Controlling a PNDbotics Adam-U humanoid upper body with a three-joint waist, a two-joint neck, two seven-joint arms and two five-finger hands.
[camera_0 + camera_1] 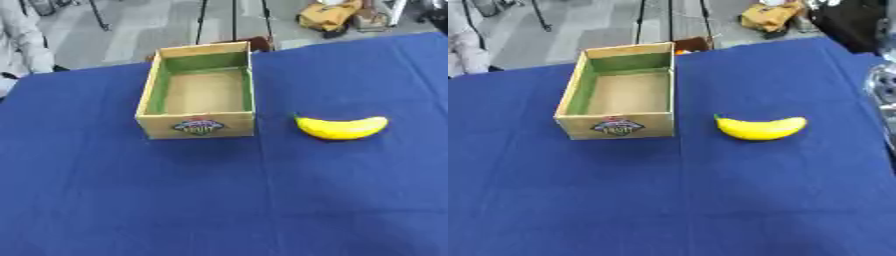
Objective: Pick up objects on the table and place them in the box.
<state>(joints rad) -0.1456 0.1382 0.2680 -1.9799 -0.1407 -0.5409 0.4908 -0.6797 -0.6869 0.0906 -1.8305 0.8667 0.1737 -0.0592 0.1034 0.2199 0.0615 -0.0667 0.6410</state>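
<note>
A single yellow banana is seen lying flat on the blue-covered counter, toward its right edge and just beside the open wooden box, which appears empty. The banana is judged light, smooth-skinned and somewhat slippery, and whether it yields to pressure cannot be told. It is best taken across its thick middle, fingers over the curved back. Neither hand is shown, so the fingers' state cannot be told.
</note>
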